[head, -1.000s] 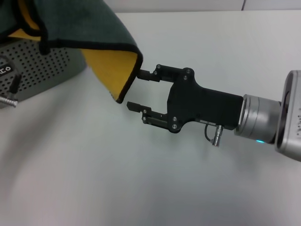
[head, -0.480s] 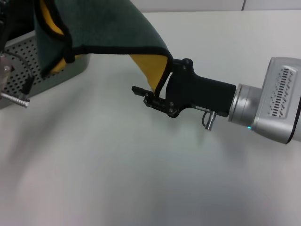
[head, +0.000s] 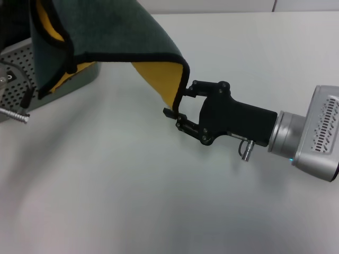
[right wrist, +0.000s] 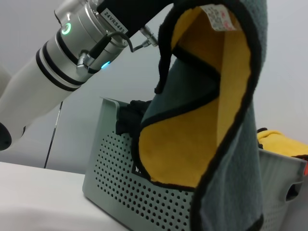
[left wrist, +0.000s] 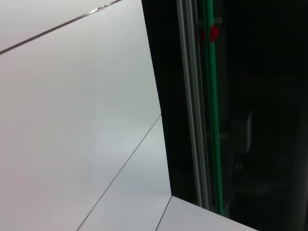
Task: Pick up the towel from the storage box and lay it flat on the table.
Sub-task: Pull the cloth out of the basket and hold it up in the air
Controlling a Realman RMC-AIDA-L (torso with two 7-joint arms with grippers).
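The towel (head: 122,37) hangs in the air over the table (head: 159,201), teal side out and yellow side in, with a black piped edge. In the right wrist view it (right wrist: 192,144) hangs folded, its white label at the top. My left gripper (right wrist: 144,14) holds it from above, out of the head view. My right gripper (head: 177,105) reaches in from the right and is closing on the piped edge of the towel's low hanging corner. The storage box (head: 21,69) stands at the far left, behind the towel, and also shows in the right wrist view (right wrist: 144,197).
Part of my left arm with a cable and a metal pin (head: 13,114) shows at the left edge. Another yellow cloth (right wrist: 281,139) lies in the box. The left wrist view shows only a wall and a dark panel.
The towel swung right over the table. My right gripper, open and just beside its corner a second ago, moved in around the corner, began closing on the edge and shifted slightly right and down.
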